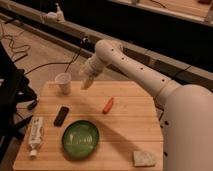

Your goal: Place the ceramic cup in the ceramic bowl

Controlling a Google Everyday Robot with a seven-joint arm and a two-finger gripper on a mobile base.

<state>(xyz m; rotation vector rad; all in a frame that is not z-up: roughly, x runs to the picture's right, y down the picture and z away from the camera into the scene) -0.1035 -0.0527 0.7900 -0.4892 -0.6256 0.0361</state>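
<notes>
The small white ceramic cup (63, 82) stands upright at the far left corner of the wooden table (130, 130). The green ceramic bowl (80, 138) sits near the front edge, left of centre, with nothing in it. My gripper (88, 82) hangs just right of the cup, high above the table and pointing down to the left. It is open, holds nothing and stands apart from the cup. The white arm reaches in from the right.
A red-orange elongated item (107, 105) lies mid-table. Left of the bowl lies a black bar-shaped object (61, 115), and a white tube bottle (35, 135) rests by the left edge. A pale sponge (144, 158) sits front right. A black frame (12, 95) stands left of the table.
</notes>
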